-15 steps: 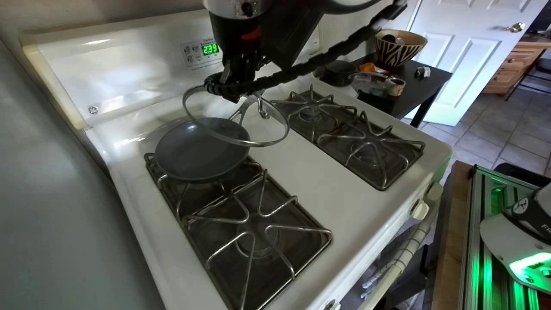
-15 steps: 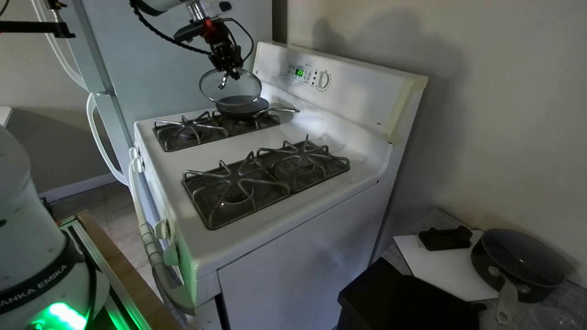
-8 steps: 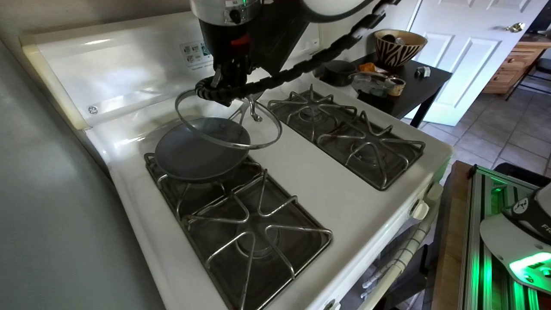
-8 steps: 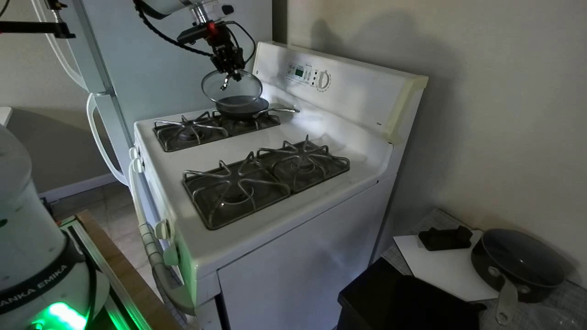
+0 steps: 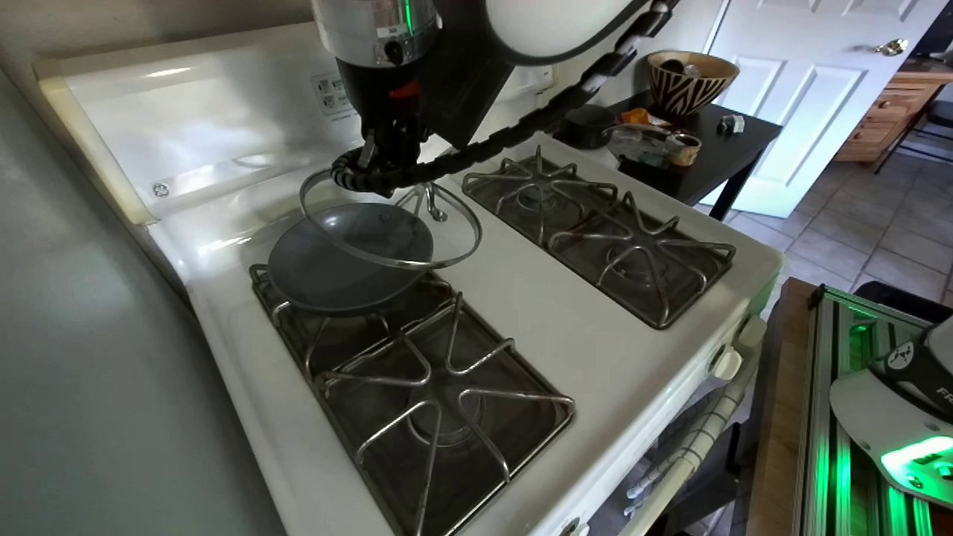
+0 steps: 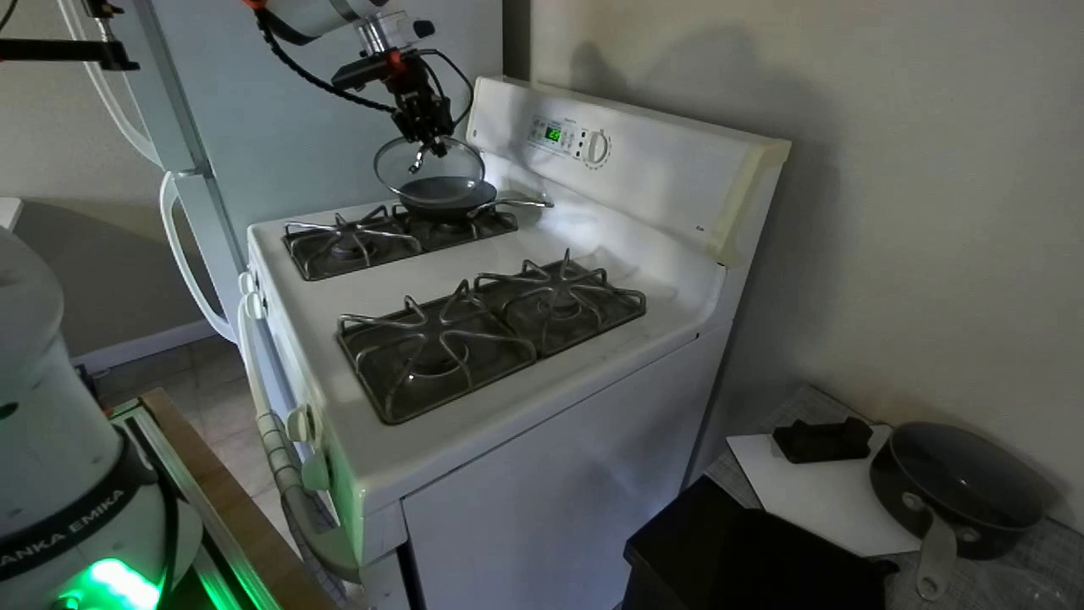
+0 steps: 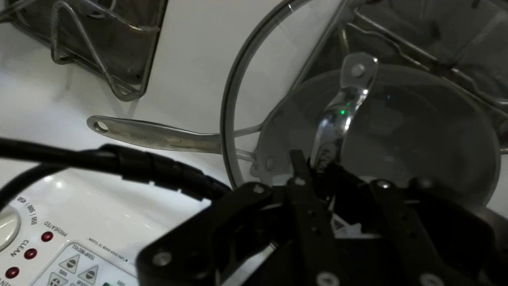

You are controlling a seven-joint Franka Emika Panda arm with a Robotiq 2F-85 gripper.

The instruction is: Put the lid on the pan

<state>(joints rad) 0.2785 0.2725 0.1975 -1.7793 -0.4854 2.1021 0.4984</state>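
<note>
The lid is clear glass with a thin metal rim and an arched metal handle. It hangs tilted above the pan in both exterior views, its rim (image 5: 406, 263) offset toward the stove's middle; the lid (image 6: 423, 174) overlaps the pan from there. The pan (image 5: 327, 264), grey and shallow, rests on the back burner beside the fridge; it also shows in an exterior view (image 6: 453, 205). In the wrist view the pan's handle (image 7: 158, 137) points left and the lid's handle (image 7: 335, 115) runs into my gripper (image 7: 317, 171), which is shut on it. My gripper (image 5: 387, 186) partly hides the lid.
Burner grates (image 5: 447, 402) cover the front burner and the other side (image 6: 432, 347). The stove's back panel (image 6: 644, 161) rises behind the pan. A fridge side (image 5: 112, 335) stands close beside the stove. A saucepan (image 6: 957, 483) and a patterned bowl (image 5: 692, 85) stand on the side table.
My gripper and the lid have moved lower and a little toward the pan. The pan has not moved, and the lid stays in the gripper.
</note>
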